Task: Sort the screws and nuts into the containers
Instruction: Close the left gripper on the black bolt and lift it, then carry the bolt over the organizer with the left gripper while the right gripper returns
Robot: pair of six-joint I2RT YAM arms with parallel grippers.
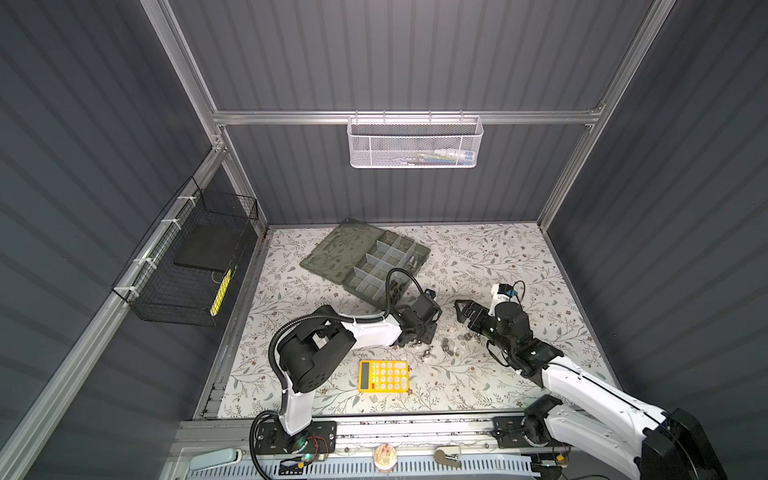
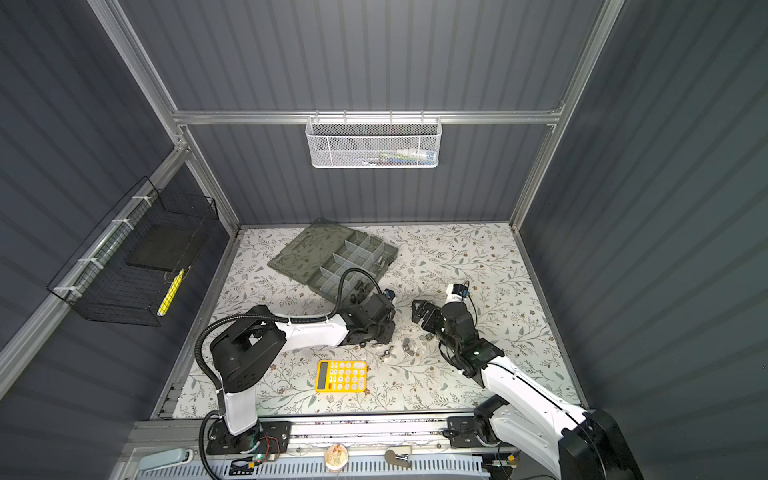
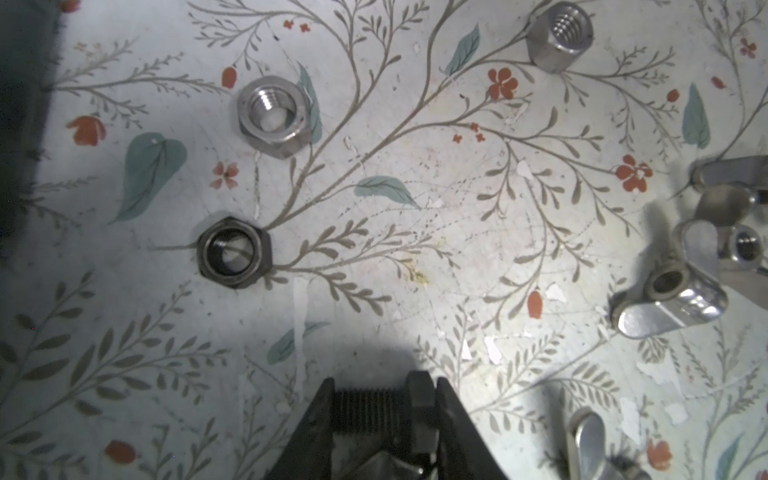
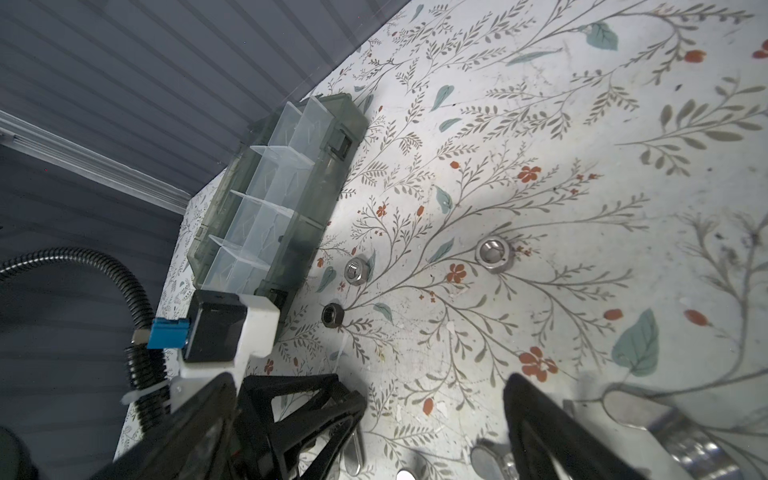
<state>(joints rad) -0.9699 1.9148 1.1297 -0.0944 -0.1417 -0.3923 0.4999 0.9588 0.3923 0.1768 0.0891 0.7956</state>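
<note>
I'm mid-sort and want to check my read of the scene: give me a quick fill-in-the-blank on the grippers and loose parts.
1. The left gripper is clamped on a black ____.
2. The right gripper has its jaws ____, nothing between them.
3. The hex nut nearest the left gripper is ____, not silver.
4. The calculator is ____.
Missing words: screw; open; black; yellow.

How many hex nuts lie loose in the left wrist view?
3: a silver hex nut, a black hex nut next to it, a taller silver nut farther off. Others may lie outside the frame.
</note>
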